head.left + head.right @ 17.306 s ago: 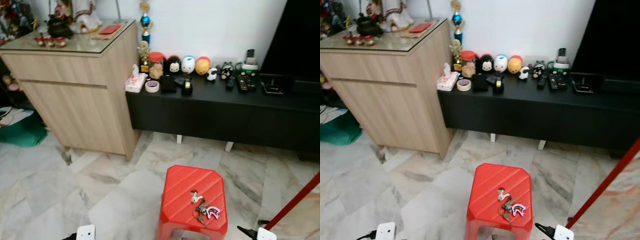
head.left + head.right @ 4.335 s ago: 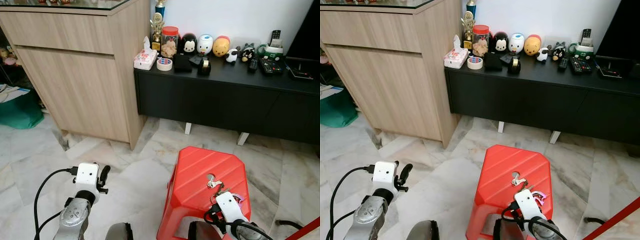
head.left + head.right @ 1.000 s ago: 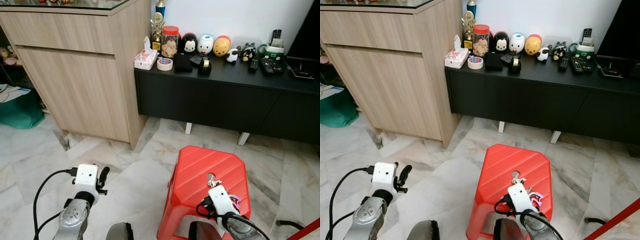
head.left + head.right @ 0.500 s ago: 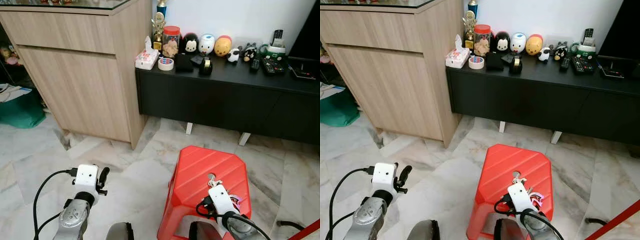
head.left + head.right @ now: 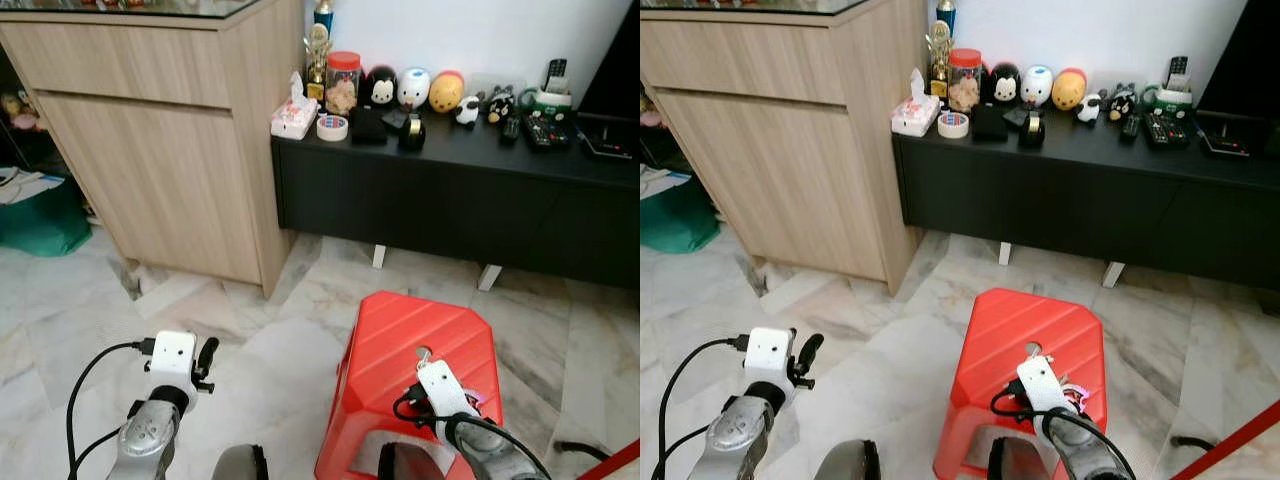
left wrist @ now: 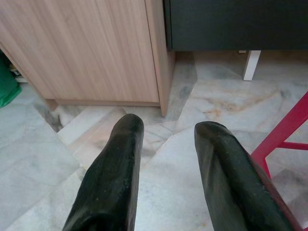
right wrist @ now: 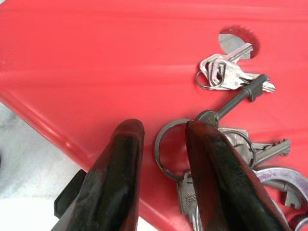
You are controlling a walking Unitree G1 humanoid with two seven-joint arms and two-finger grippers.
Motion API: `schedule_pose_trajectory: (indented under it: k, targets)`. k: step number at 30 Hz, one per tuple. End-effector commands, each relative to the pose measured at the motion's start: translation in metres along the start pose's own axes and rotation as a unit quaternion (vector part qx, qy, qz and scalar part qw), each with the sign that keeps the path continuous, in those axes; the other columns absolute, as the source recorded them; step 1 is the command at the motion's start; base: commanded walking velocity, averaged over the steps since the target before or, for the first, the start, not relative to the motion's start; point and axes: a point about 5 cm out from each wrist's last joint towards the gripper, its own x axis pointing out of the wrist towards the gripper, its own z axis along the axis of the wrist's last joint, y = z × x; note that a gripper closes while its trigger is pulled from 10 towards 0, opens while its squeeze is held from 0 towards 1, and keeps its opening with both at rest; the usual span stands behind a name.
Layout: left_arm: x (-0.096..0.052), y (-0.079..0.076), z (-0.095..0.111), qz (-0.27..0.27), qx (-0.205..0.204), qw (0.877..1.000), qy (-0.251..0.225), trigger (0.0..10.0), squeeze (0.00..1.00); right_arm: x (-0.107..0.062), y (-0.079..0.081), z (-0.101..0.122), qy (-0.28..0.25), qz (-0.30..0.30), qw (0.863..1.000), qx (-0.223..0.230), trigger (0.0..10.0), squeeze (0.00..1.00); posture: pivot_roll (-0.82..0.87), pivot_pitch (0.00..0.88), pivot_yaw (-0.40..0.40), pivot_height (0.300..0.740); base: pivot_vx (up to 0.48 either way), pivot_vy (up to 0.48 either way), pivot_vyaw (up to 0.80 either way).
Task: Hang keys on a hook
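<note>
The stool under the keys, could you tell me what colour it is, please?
Bright red; the stool shows best in the right eye view.

Right gripper [image 7: 159,144] is reaching down low with fingers parted; left gripper [image 6: 166,144] is hanging forward, fingers spread apart.

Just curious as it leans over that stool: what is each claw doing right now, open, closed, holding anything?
Left gripper: open, holding nothing, above the marble floor.
Right gripper: open, holding nothing, fingers straddling the key ring on the red stool.

left hand [image 6: 166,159] fingers spread above marble floor [image 6: 202,106], wooden cabinet [image 6: 86,48], red stool leg [image 6: 284,130]
</note>
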Motion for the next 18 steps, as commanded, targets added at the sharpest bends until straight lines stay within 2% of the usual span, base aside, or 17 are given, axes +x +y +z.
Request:
schedule_pose_trajectory:
  k: [1, 8, 11, 18]
  targets:
    - [0.0017, 0.0017, 0.0024, -0.004, 0.012, 1.000, -0.003, 10.0, 0.00, 0.0008, -0.0009, 0.0028, -0.003, 0.002, 1.000, 0.002, 10.0, 0.00, 0.09, 0.000, -0.007, 0.602, 0.000, 0.000, 0.00]
    - [0.0021, 0.0031, 0.0032, -0.004, 0.015, 1.000, -0.004, 10.0, 0.00, 0.0020, 0.0019, 0.0046, -0.003, 0.013, 1.000, 0.012, 10.0, 0.00, 0.09, 0.000, -0.004, 0.602, 0.000, 0.000, 0.00]
    - [0.0025, 0.0025, 0.0039, -0.011, 0.024, 1.000, -0.005, 10.0, 0.00, 0.0024, 0.0040, 0.0013, 0.006, 0.011, 0.999, 0.044, 10.0, 0.00, 0.09, 0.000, -0.001, 0.602, 0.000, 0.000, 0.00]
    - [0.0027, 0.0027, 0.0042, -0.011, 0.025, 1.000, -0.006, 10.0, 0.00, 0.0021, 0.0022, 0.0000, 0.001, -0.003, 0.997, 0.073, 10.0, 0.00, 0.09, 0.000, 0.000, 0.602, 0.000, 0.000, 0.00]
